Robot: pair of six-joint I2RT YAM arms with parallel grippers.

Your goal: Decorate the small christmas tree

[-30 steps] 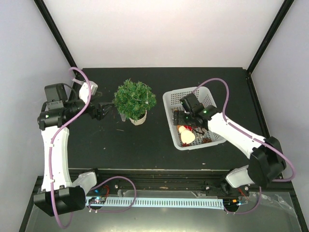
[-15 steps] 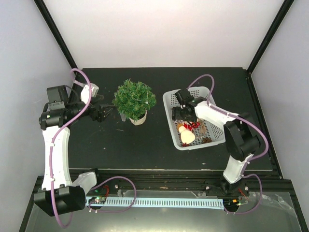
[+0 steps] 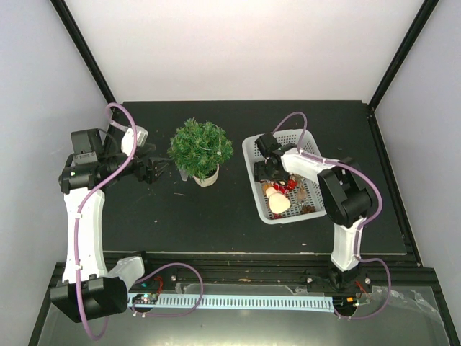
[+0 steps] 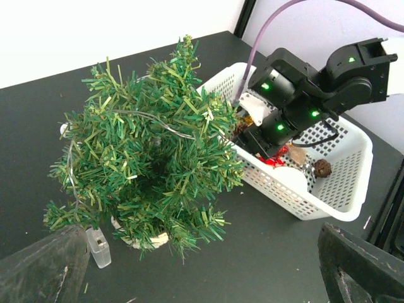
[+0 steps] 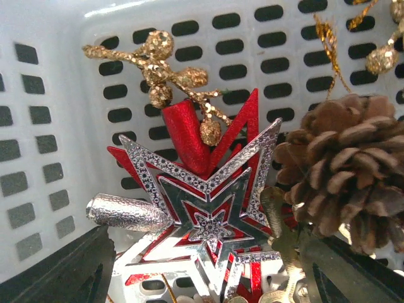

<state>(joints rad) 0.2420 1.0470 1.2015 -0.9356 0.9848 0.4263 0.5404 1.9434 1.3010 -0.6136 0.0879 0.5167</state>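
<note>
The small christmas tree point(image 3: 202, 146) stands in its round white pot point(image 3: 206, 179) at the table's middle. It fills the left of the left wrist view point(image 4: 145, 151). My left gripper point(image 3: 155, 171) is open and empty, just left of the tree, with its fingers point(image 4: 38, 265) wide apart. My right gripper point(image 3: 272, 173) is down inside the white basket point(image 3: 252, 144), open. Its dark fingers point(image 5: 57, 271) stand on either side of a silver and red star ornament point(image 5: 214, 202) without closing on it.
In the basket lie a brown pine cone point(image 5: 341, 183), a gold glitter berry sprig point(image 5: 170, 69) and a pale round ornament point(image 3: 278, 202). A small clear plastic box point(image 4: 100, 246) stands by the pot. A thin wire runs through the tree's branches.
My right arm has folded in, and its gripper has moved down inside the basket, over the star. My left gripper has hardly moved.
</note>
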